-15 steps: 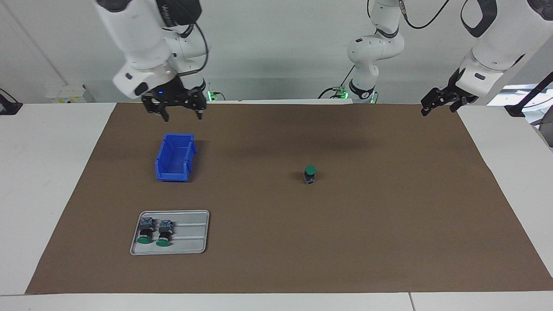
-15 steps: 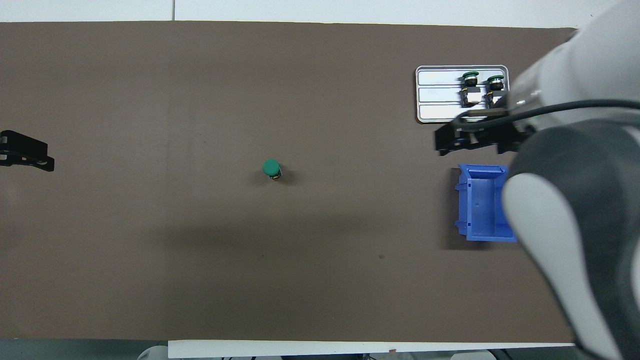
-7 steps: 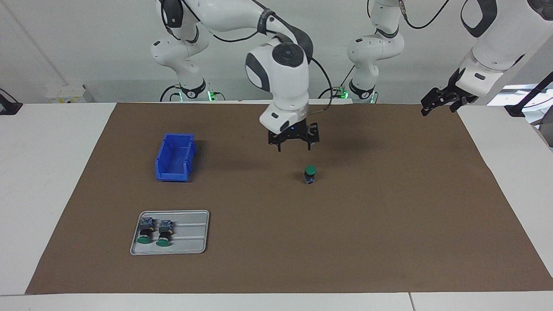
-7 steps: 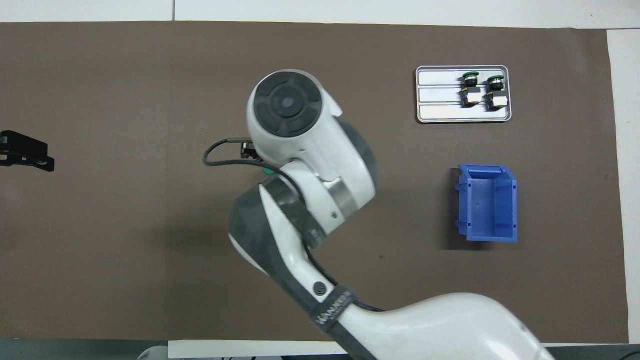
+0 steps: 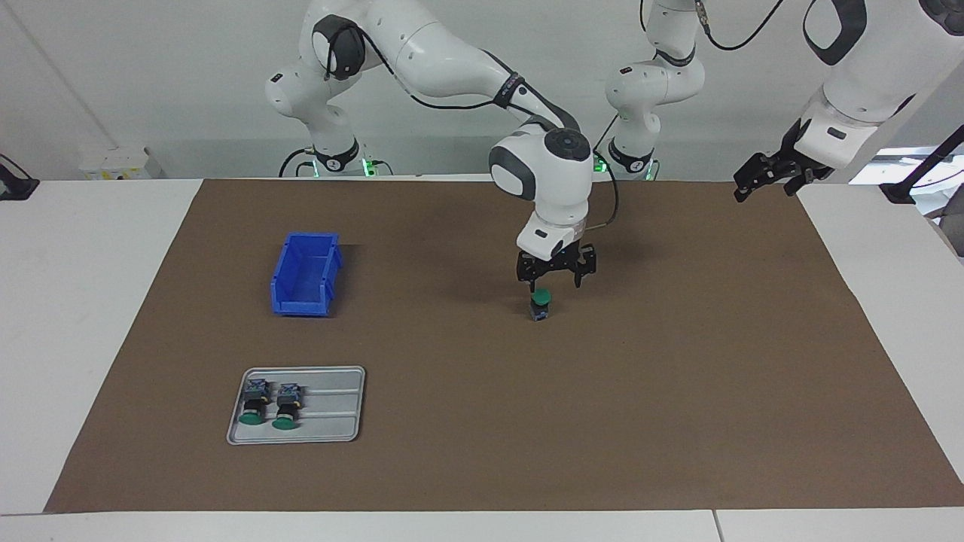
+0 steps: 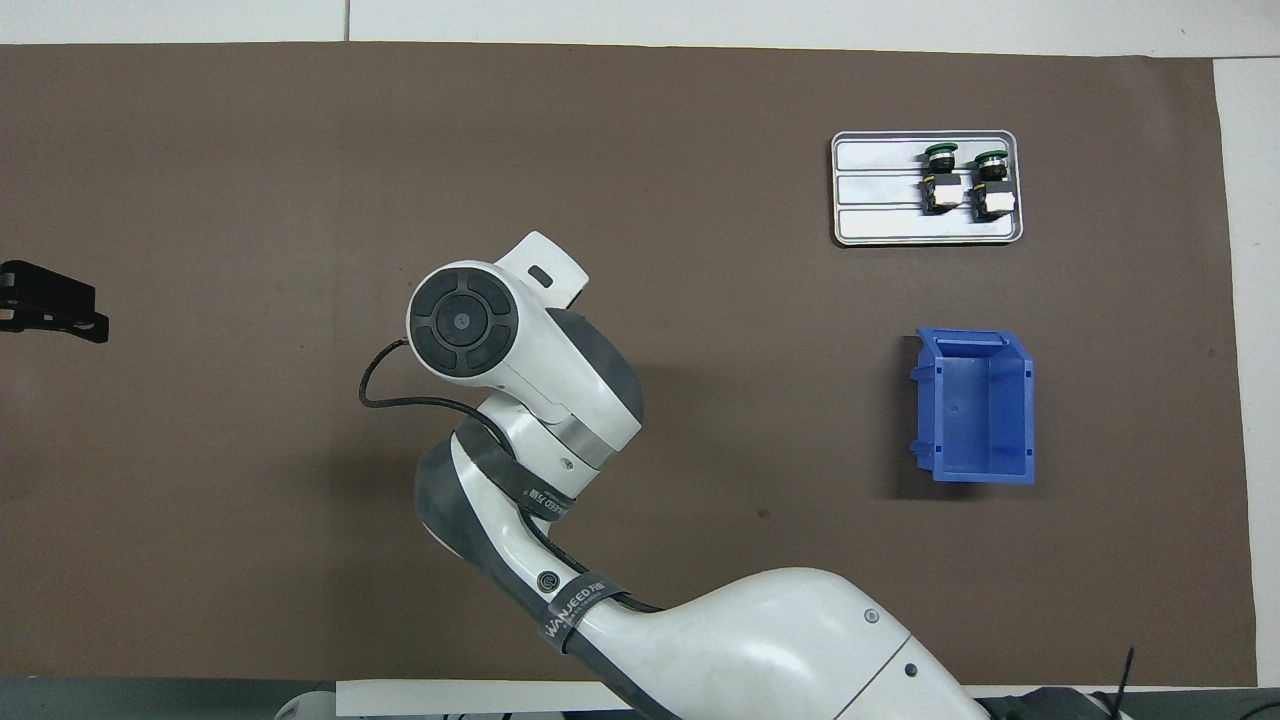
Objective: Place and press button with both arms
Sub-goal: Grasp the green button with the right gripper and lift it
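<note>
Since a second ago your right arm [image 5: 452,60] has swung from above the blue bin [image 5: 305,275] across to the middle of the brown mat [image 5: 678,391]; its claw, the right claw [image 5: 555,280], now hangs directly over the button [image 5: 539,304], fingers spread open to either side of the green cap, with no contact you could confirm from the facing view; from overhead the arm's wrist hides both claw and button.

Count of things on the counter [image 5: 83,301]: three buttons, one bin, one tray [image 5: 331,410], two arms; one button stands alone and upright mid-mat, round flat green cap on top, black body beneath, blue-grey block at its base; the other two buttons [image 5: 269,404] lie on their sides, side by side in the grey tray, caps pointing away from the robots; the tray sits farther from the robots than the bin, both toward the right arm's end of the counter.

Your left arm [image 5: 858,75] waits; the left claw [image 5: 768,179] is raised over the mat's edge at its own end, well apart from the button, fingers open and holding nothing.
</note>
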Tool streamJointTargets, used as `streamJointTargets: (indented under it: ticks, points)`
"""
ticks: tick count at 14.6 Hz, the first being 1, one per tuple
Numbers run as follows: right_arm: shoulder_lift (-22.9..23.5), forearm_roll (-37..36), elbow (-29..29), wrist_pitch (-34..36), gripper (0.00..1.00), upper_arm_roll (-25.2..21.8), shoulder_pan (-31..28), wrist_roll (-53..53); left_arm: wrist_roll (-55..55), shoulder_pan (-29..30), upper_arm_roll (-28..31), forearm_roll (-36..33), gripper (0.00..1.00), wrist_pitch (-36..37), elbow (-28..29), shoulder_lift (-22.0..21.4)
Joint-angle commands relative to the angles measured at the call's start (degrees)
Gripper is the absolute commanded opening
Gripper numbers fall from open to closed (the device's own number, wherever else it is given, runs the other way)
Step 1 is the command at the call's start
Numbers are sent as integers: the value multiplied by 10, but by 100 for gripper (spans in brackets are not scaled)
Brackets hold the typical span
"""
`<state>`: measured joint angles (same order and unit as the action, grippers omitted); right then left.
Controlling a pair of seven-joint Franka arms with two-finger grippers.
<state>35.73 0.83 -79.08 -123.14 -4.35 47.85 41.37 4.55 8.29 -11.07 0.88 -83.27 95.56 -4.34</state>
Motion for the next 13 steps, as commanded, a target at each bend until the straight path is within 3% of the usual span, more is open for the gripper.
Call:
streamJointTargets:
  ticks: [1,5,7,10,11,13]
  points:
    - [-29,-14,-73,-50,99,0,-2,-31,0,4,-2,-11,100,8,3,-10]
    - [-18,-16,-75,-62,98,0,-1,-51,-1,6,-1,-11,100,2,0,-9]
    - [-16,-16,-78,-67,87,0,-2,-59,-2,6,0,-11,100,0,0,-9]
    - [-15,-16,-82,-68,64,0,-6,-95,-2,13,0,-11,100,0,2,-9]
    - [-15,-16,-82,-63,51,0,-6,-96,-2,15,0,-11,100,-1,2,-9]
    - [-15,-16,-80,-59,11,0,-7,-99,-7,14,-1,-11,100,0,3,-9]
